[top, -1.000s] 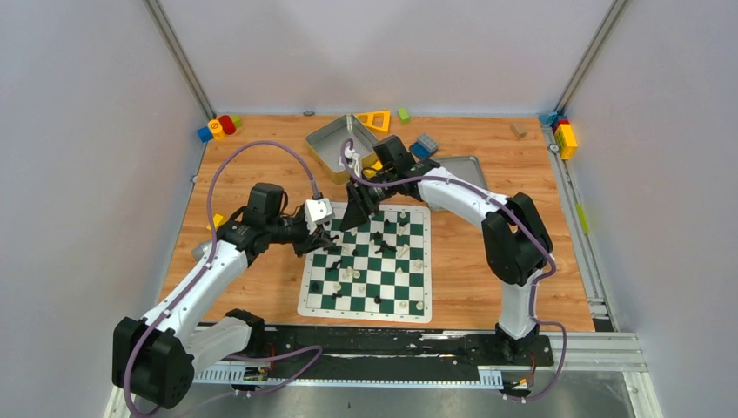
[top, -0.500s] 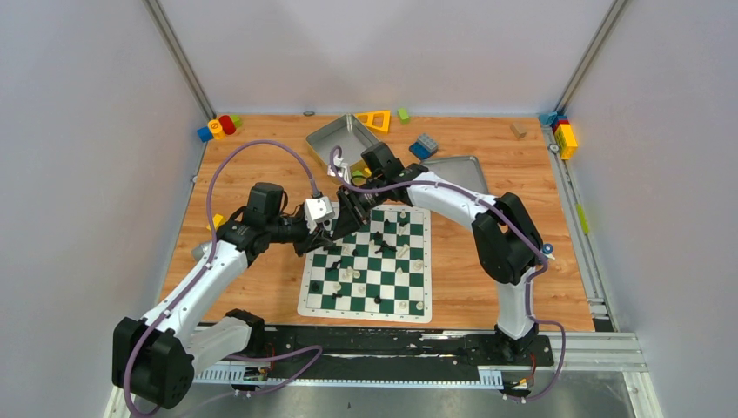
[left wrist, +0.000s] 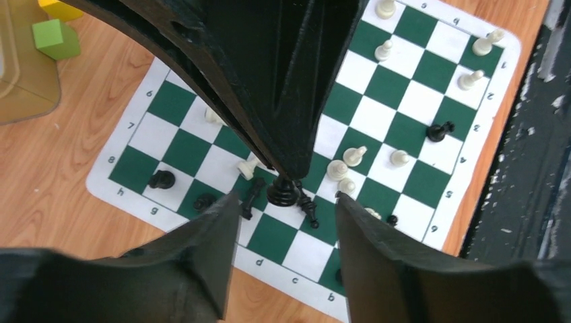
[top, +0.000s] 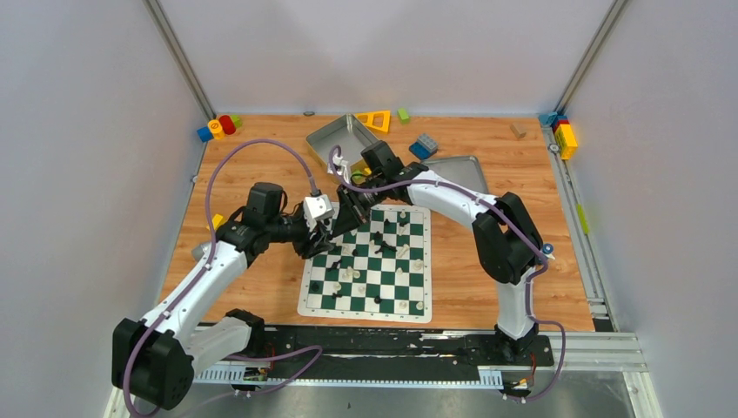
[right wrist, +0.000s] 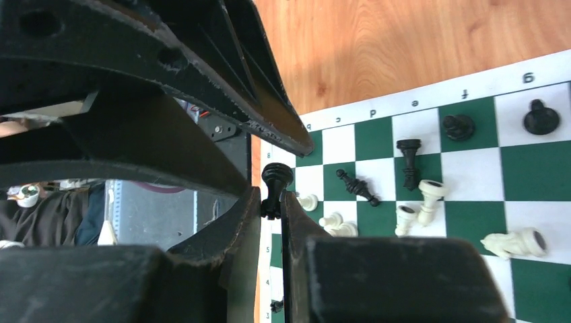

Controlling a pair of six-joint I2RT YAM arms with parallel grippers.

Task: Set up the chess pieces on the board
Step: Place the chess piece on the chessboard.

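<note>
Top external view: the left gripper (top: 318, 235) and the right gripper (top: 342, 222) meet tip to tip over the far-left corner of the board (top: 302, 306). The piece between them is too small to resolve here. Left wrist view: the left fingers (left wrist: 215, 235) are spread wide and hold nothing. The black pawn (left wrist: 283, 193) sits in the gap between their tips, under the right gripper's tips, which enter from the top of the view. Its base does not touch the square below. Right wrist view: the right fingers (right wrist: 248, 222) are closed on the pawn's stem, with the wide base pointing out from the fingertips and the long axis tilted. Judgement: the right arm controls the piece, so setting it down requires turning it upright first, then lowering it.
</note>
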